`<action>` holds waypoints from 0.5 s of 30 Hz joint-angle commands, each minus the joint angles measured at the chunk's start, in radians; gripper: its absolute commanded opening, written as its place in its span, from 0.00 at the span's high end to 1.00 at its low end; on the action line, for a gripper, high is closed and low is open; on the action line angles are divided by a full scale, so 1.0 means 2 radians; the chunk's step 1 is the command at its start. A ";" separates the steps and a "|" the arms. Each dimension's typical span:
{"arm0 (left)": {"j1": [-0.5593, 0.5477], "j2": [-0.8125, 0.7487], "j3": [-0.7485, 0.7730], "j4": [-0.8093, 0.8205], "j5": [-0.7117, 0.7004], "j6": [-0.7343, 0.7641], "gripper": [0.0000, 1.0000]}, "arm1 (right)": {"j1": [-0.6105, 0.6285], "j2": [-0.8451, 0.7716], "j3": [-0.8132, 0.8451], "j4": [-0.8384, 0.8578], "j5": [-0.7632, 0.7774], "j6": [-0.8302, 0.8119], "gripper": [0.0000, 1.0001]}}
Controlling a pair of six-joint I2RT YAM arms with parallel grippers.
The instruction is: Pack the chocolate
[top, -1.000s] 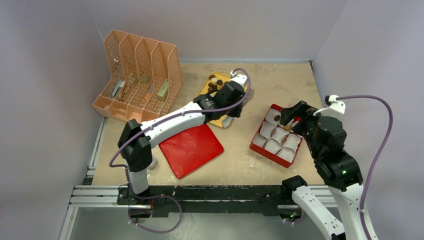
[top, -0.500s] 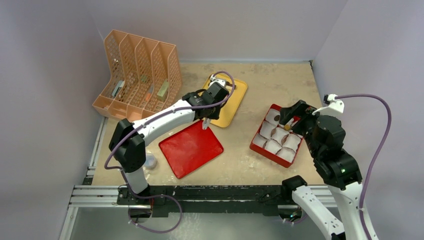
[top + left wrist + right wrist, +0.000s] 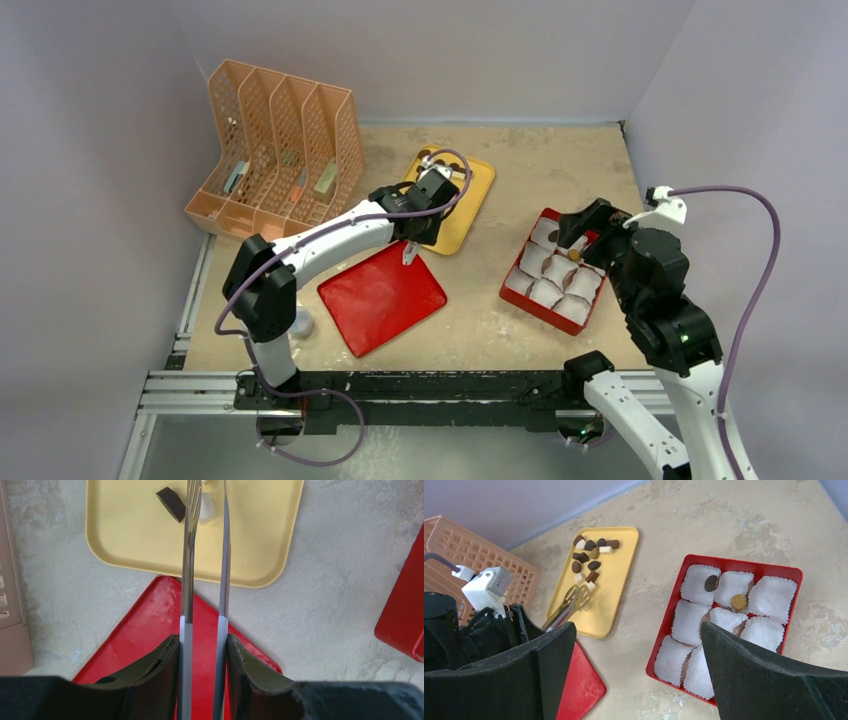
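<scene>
The chocolate (image 3: pixel 589 555) lies as several small dark, tan and white pieces at the far end of the yellow tray (image 3: pixel 619 575). My left gripper (image 3: pixel 203 645) is shut on metal tongs (image 3: pixel 187 555). The tongs' arms stand a little apart, with their tips over the tray beside a dark piece (image 3: pixel 171 503) and a white block (image 3: pixel 210 507). The red box (image 3: pixel 794 575) holds white paper cups. One cup has a dark round (image 3: pixel 710 583) and another a tan piece (image 3: pixel 739 601). My right gripper (image 3: pixel 636 630) hangs open above the box's far side, holding nothing.
A red lid (image 3: pixel 380 295) lies flat just in front of the yellow tray (image 3: pixel 470 200). An orange file rack (image 3: pixel 280 140) stands at the back left. The red box (image 3: pixel 520 290) sits to the right, under my right gripper (image 3: pixel 580 225).
My left arm has drawn back from the middle of the yellow tray toward its near left end, tongs still in its grip. The right arm has not moved.
</scene>
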 commanded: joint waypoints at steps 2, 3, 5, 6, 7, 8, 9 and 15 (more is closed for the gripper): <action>0.004 -0.001 0.007 0.006 -0.009 0.001 0.65 | 0.001 0.000 -0.002 0.021 0.003 0.002 0.03; 0.004 -0.002 0.006 0.005 -0.011 0.001 0.65 | 0.001 0.000 -0.003 0.022 0.003 0.002 0.03; 0.004 -0.002 0.004 0.004 -0.012 0.002 0.65 | 0.001 0.000 -0.003 0.023 0.002 0.002 0.03; 0.004 -0.002 0.002 0.003 -0.014 0.002 0.65 | 0.001 0.001 -0.003 0.023 0.002 0.003 0.03; 0.004 -0.003 0.002 0.002 -0.015 0.002 0.65 | 0.001 0.001 -0.004 0.023 0.001 0.002 0.03; 0.004 -0.003 0.001 0.000 -0.016 0.002 0.65 | 0.001 0.001 -0.005 0.023 0.001 0.003 0.03; 0.004 -0.004 0.000 0.000 -0.016 0.002 0.65 | 0.001 0.001 -0.006 0.023 0.001 0.004 0.03; 0.004 -0.017 -0.004 0.001 -0.018 0.000 0.65 | 0.001 0.000 -0.005 0.024 -0.001 0.005 0.03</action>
